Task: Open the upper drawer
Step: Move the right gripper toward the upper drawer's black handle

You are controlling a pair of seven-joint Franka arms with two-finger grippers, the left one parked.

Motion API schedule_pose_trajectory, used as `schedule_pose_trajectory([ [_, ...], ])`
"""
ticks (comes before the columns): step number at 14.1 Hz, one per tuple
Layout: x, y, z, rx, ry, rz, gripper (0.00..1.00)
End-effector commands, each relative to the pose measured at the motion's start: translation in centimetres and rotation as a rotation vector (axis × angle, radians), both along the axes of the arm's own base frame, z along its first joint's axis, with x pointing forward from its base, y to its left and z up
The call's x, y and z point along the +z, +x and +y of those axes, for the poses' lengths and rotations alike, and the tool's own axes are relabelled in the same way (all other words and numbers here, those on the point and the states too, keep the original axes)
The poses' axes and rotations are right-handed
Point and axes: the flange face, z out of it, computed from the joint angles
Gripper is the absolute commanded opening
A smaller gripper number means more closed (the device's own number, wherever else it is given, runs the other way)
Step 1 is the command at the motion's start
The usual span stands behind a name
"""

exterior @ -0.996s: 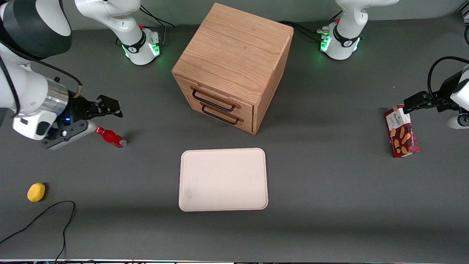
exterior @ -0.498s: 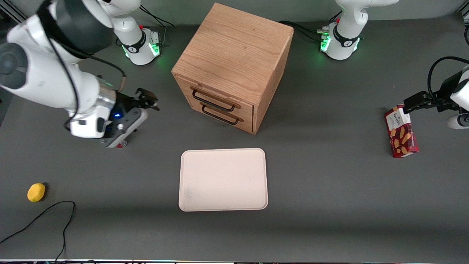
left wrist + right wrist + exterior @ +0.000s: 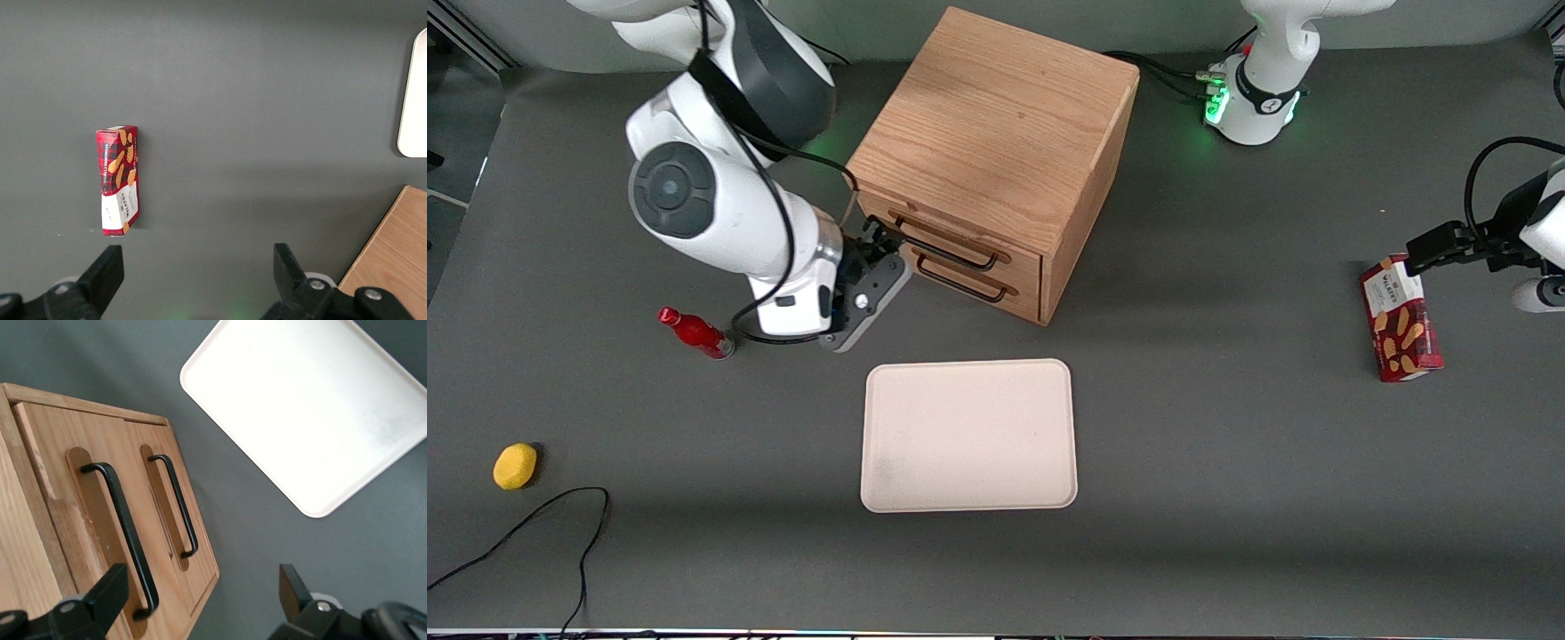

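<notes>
The wooden cabinet (image 3: 996, 133) stands at mid-table with both drawers shut. The upper drawer (image 3: 960, 233) has a wide black wire handle (image 3: 947, 245); the lower twin drawer's handle (image 3: 960, 281) sits just below it. My right gripper (image 3: 880, 236) is open and empty, in front of the drawer fronts at the end of the upper handle nearest the working arm, apart from it. In the right wrist view the gripper (image 3: 200, 593) faces the cabinet front, one fingertip (image 3: 110, 587) over the upper handle's (image 3: 120, 533) end, with the lower handle (image 3: 175, 507) beside it.
A white tray (image 3: 969, 436) lies nearer the front camera than the cabinet, also in the right wrist view (image 3: 313, 413). A red bottle (image 3: 694, 332), a yellow ball (image 3: 515, 466) and a black cable (image 3: 534, 524) lie toward the working arm's end. A biscuit box (image 3: 1399, 320) lies toward the parked arm's end.
My right arm has swung from the working arm's end of the table, past the red bottle, to the cabinet front. The drawers have not moved.
</notes>
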Motion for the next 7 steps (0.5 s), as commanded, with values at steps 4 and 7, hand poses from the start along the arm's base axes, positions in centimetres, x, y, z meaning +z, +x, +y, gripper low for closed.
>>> schedule_pose_trajectory([
  [4, -3.0, -1.5, 3.6, 0.062, -0.001, 0.03, 1.0],
  [7, -4.6, -1.9, 3.6, 0.057, -0.005, 0.029, 1.0],
])
